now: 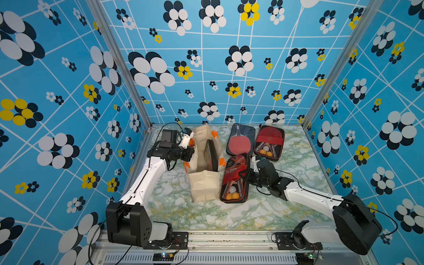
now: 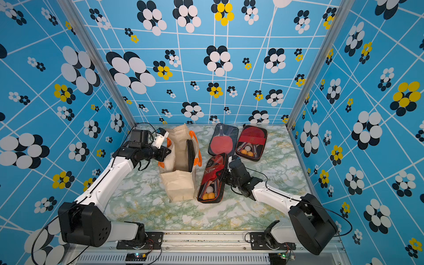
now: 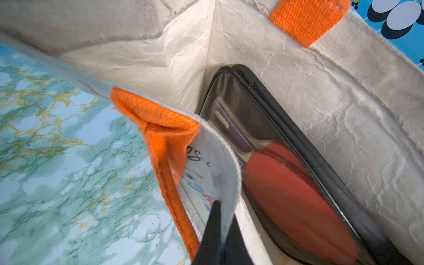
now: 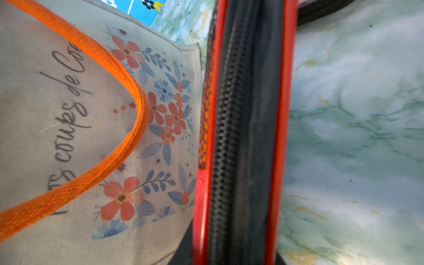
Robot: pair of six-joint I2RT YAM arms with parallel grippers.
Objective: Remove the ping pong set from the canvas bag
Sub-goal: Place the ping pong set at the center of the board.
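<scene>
The canvas bag (image 1: pixel 203 183) (image 2: pixel 177 185) stands upright and open left of centre in both top views, cream with orange handles (image 3: pixel 165 146). My left gripper (image 1: pixel 192 156) (image 3: pixel 221 220) is shut on its left rim. Inside, a black ping pong set (image 3: pixel 286 174) with a clear window and red paddle leans on the right wall (image 1: pixel 212 156). My right gripper (image 1: pixel 243 174) (image 4: pixel 236 252) is shut on the edge of a red and black ping pong set (image 1: pixel 235 181) (image 4: pixel 241 137). That set is outside the bag, tilted just to its right, with its near end low by the table.
Two more ping pong sets lie at the back of the marble table (image 1: pixel 229 213): a black one (image 1: pixel 241 140) with a red paddle and a red one (image 1: pixel 269 142) with balls. Patterned blue walls enclose the table on three sides.
</scene>
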